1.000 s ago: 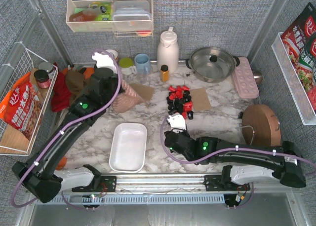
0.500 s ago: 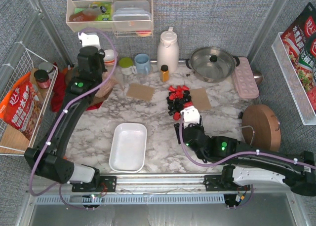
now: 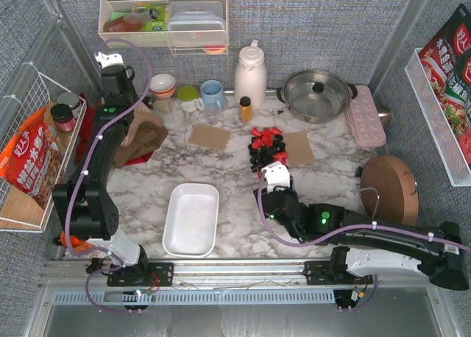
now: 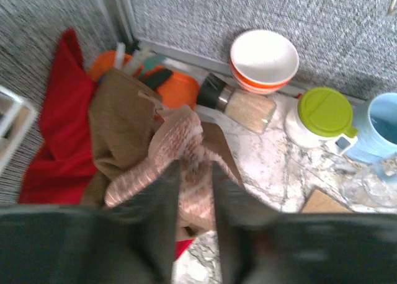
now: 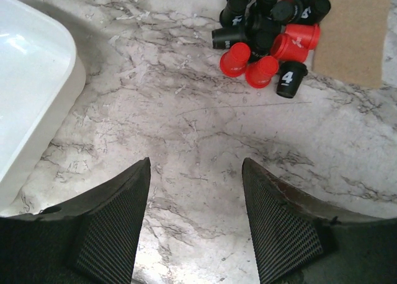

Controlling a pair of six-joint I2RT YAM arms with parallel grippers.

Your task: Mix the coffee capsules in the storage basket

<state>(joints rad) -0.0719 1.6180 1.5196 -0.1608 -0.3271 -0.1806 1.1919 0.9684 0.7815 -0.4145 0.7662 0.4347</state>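
Basket (image 3: pixel 190 219), white and holding no capsules, lies at seven o'clock, so I judge the loading is not yet begun. Right gripper (image 5: pixel 195 172) hovers over marble (image 5: pixel 186 110), jaws wide with nothing between. Capsules (image 5: pixel 267 39), a tight red-and-black heap, lie at its one o'clock. The next move calls for reaching forward and pinching one. Left gripper (image 4: pixel 193 172), at ten o'clock, has narrow jaws over a cloth (image 4: pixel 180 141); I cannot tell whether it grips.

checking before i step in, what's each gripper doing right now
left gripper: nearly shut at the pink striped cloth; grip cannot be told
right gripper: open, empty, short of the coffee capsules
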